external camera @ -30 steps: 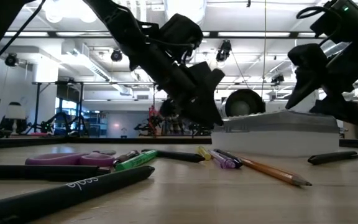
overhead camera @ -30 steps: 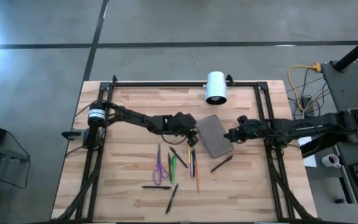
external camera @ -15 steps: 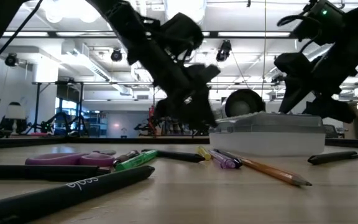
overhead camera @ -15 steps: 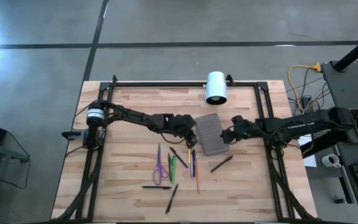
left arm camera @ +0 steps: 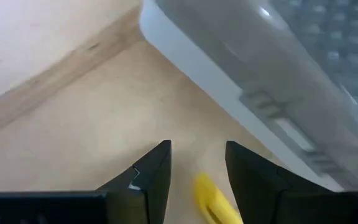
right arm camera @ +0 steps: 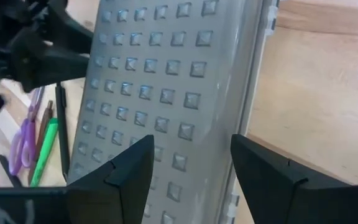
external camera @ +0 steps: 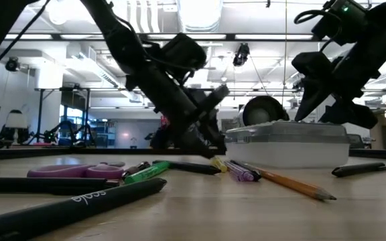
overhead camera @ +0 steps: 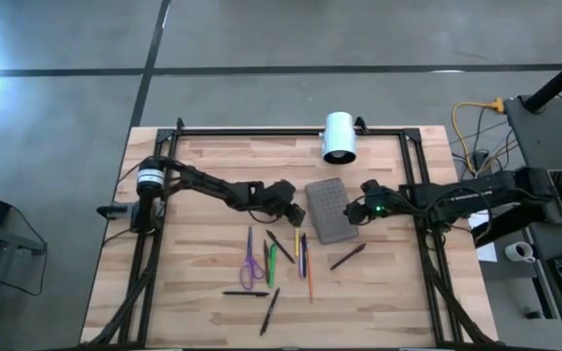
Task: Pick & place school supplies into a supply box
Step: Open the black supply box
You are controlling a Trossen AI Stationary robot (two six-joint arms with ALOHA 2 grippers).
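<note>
The supply box [overhead camera: 328, 210], grey with a dotted lid [right arm camera: 166, 93], lies flat and closed at the table's middle. To its near left lie the school supplies: purple scissors [overhead camera: 251, 261], a green pen [overhead camera: 272, 263], an orange pencil [overhead camera: 309, 278] and black pens [overhead camera: 245, 292]. My left gripper [left arm camera: 197, 171] is open, low at the box's left side [left arm camera: 278, 74]. The end of a yellow pen [left arm camera: 213, 199] lies between its fingers, untouched. My right gripper [right arm camera: 191, 168] stands open over the box's right part. My right gripper slants down over the box lid's right edge [right arm camera: 247, 155], coming from the table's right. Its fingers stand wide apart above the lid, and I cannot tell whether they touch it.
A white cylinder [overhead camera: 339, 136] lies at the table's far edge, behind the box. One black pen [overhead camera: 347, 256] lies alone, near and right of the box. Dark frame rails [overhead camera: 418, 175] run along the table's sides.
My left gripper has sunk toward the table, rolled about its own axis and drawn a little toward the table's left, off the box's left edge. My right gripper has moved left over the box. The box has shifted slightly toward the table's left.
</note>
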